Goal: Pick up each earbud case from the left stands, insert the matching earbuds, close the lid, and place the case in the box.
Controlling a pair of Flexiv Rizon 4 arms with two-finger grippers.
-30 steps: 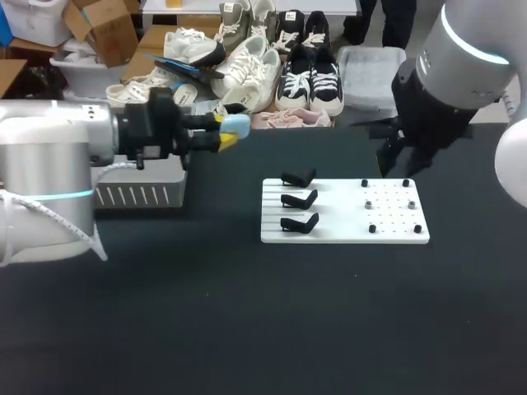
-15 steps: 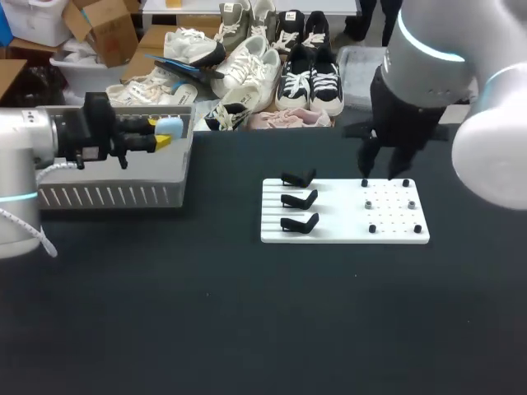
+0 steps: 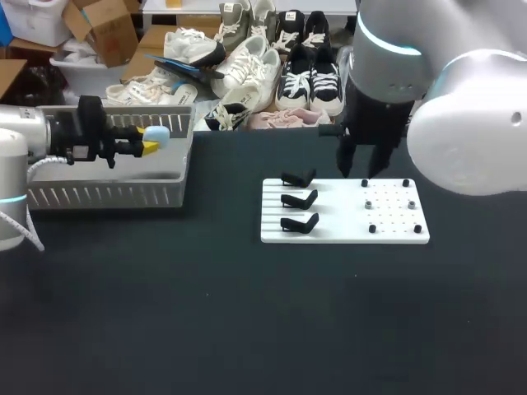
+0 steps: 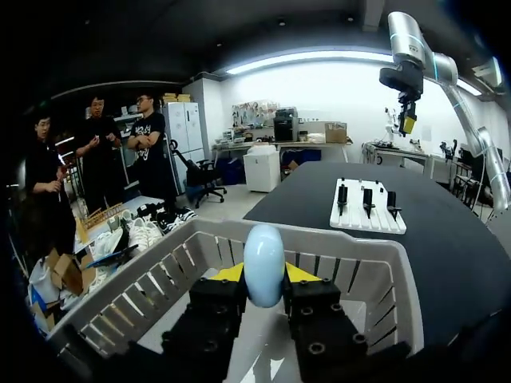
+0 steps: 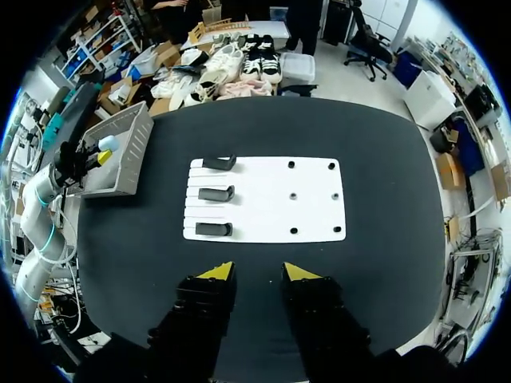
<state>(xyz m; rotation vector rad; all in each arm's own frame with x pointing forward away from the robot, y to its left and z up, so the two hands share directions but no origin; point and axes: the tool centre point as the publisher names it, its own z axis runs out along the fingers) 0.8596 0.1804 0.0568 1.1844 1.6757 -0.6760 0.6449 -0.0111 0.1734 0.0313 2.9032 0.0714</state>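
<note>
A light blue earbud case (image 3: 158,134) sits closed between the yellow tips of my left gripper (image 3: 151,141), which is shut on it above the grey slatted basket (image 3: 107,194). The left wrist view has the case (image 4: 264,263) upright between the fingers, over the basket's inside (image 4: 335,254). My right gripper (image 3: 362,171) hangs over the far edge of the white board (image 3: 338,232). In its own view the right gripper (image 5: 254,273) is open with nothing between the fingers, high above the board (image 5: 263,199). Three black stands (image 3: 299,199) on the board's left side are bare.
Small black and grey pegs (image 3: 387,206) dot the right half of the board. The basket stands at the table's far left edge. Shoes lie beyond the table's back edge. Dark tabletop (image 3: 247,313) stretches in front of the board.
My left arm has carried the blue case leftward, from above the table to over the basket. My right arm has shifted left, toward the board's far edge.
</note>
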